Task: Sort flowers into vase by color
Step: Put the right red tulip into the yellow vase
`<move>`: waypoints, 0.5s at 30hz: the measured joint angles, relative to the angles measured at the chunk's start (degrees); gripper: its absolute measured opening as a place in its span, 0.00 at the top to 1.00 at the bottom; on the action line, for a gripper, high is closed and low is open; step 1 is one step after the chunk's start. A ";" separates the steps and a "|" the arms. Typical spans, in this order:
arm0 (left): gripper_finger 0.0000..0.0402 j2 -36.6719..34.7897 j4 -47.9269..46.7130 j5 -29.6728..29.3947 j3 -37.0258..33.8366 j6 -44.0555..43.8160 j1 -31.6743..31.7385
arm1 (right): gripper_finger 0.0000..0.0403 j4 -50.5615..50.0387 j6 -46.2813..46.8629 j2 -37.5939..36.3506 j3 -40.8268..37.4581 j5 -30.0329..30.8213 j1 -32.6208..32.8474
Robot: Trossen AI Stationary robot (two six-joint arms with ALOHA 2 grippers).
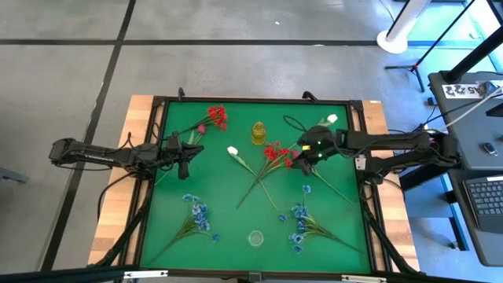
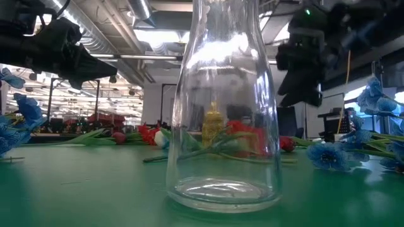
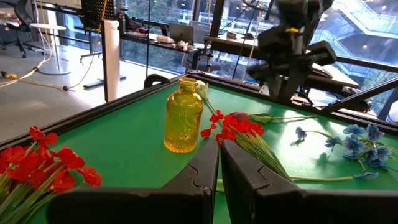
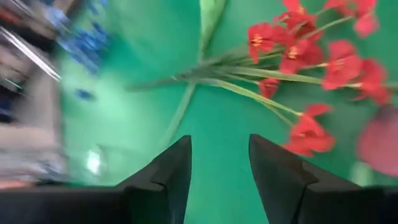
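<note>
Red flowers lie in two bunches on the green mat: one near the far edge, one in the middle, its stems crossing a white bud's stem. A second white bud lies far right. Blue sprays lie near left and near right. A yellow vase and a clear vase stand upright. My right gripper hovers open above the middle red bunch, beside a maroon bud. My left gripper is shut, holding nothing, left of the yellow vase.
A black frame rims the mat. The clear vase stands close to the near edge, between the two blue bunches. Bare mat lies between the middle bunch and the clear vase. Cables and a desk with a keyboard stand to the table's right.
</note>
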 joint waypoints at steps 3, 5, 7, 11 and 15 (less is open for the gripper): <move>0.96 -0.01 0.00 -0.02 -0.01 0.00 -0.01 | 0.61 -15.53 -5.44 0.00 7.12 7.56 2.65; 0.96 0.00 -0.02 0.00 0.00 0.02 -0.02 | 0.61 -24.09 -6.72 0.00 10.01 11.85 4.30; 0.96 0.00 0.00 0.00 0.00 0.00 0.00 | 0.61 -30.06 -5.93 0.00 10.95 13.93 5.46; 0.96 0.00 0.00 0.00 -0.01 0.00 -0.01 | 0.61 -33.57 -1.67 0.00 9.08 14.46 6.98; 0.96 0.00 0.00 0.00 0.00 0.00 -0.02 | 0.61 -31.50 2.80 0.00 4.95 15.72 8.07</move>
